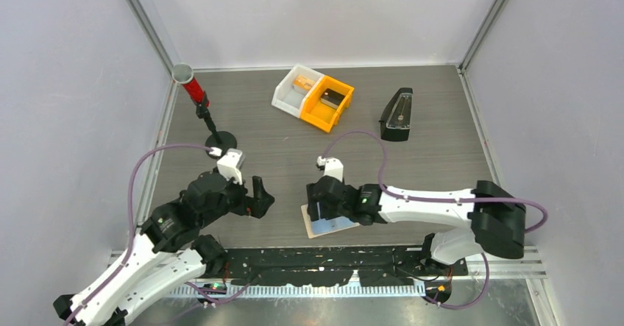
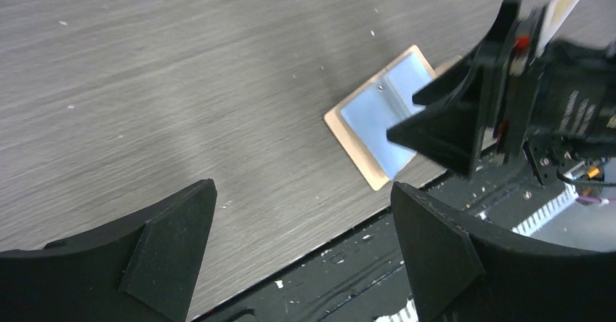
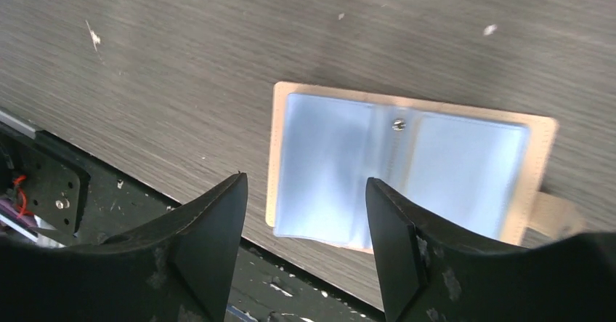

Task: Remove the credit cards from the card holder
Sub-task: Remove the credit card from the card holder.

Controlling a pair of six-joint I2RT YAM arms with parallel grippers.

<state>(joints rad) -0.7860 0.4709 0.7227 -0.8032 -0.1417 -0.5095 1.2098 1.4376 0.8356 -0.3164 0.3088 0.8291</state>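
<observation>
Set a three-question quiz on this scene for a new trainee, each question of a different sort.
1. True or false: the card holder lies closed.
2. Fill in: the left hand, holding nothing, has its jaws ____.
3. Which hand hovers over the card holder? A) left hand B) right hand C) neither

Key: 1 false, it lies open, its light blue sleeves facing up; 2 open; 3 B.

Card holder point(image 3: 407, 162) at near edge of table point(image 1: 294, 157), beneath right fingers point(image 3: 211, 256); bins point(image 1: 316, 118) far behind
</observation>
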